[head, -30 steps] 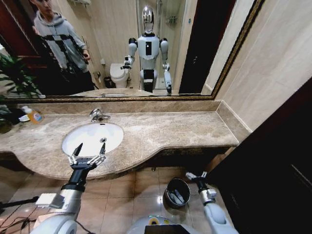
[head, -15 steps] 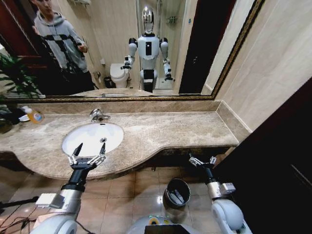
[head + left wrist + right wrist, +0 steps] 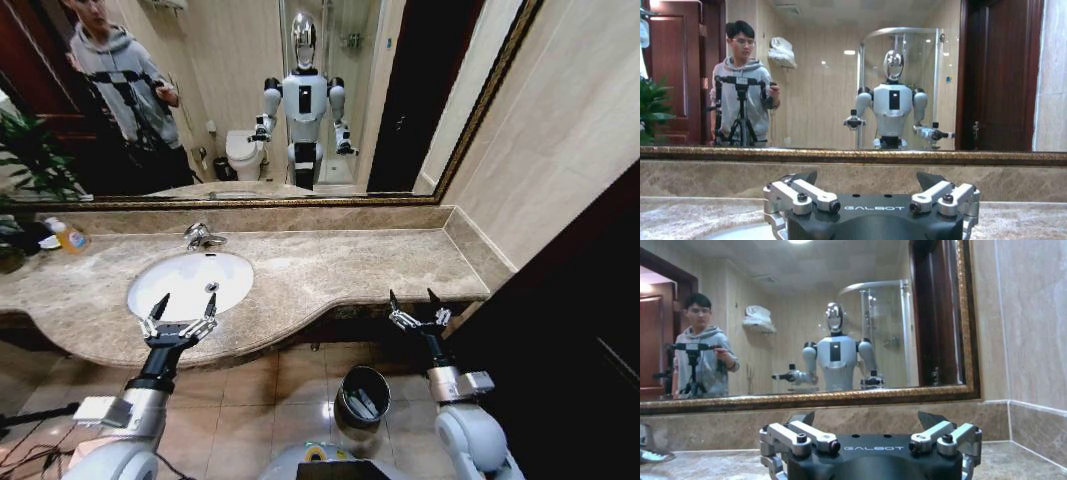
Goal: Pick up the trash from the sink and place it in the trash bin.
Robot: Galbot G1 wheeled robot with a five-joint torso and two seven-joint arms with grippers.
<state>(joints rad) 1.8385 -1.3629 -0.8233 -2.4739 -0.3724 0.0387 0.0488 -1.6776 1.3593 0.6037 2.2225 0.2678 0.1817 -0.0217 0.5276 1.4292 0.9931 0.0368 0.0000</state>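
The white oval sink (image 3: 170, 280) sits at the left of the beige marble counter, with a chrome faucet (image 3: 200, 236) behind it and its drain showing in the bare basin. My left gripper (image 3: 180, 312) hovers open over the sink's front rim, with nothing between its fingers; the left wrist view looks past its spread fingers (image 3: 800, 179) at the mirror. On the floor below the counter stands the small dark trash bin (image 3: 364, 370), and pale pieces of trash (image 3: 362, 403) lie inside. My right gripper (image 3: 414, 304) is open and empty, up at counter height, right of and above the bin.
An orange bottle (image 3: 68, 237) and a plant (image 3: 25, 160) stand at the counter's far left. A gold-framed mirror (image 3: 300, 100) runs along the back wall. A dark cabinet (image 3: 560, 330) closes in the right side. Cables lie on the tiled floor (image 3: 30, 440) at left.
My right arm has risen from beside the bin to counter height, still open. The left gripper has stayed over the sink's front rim.
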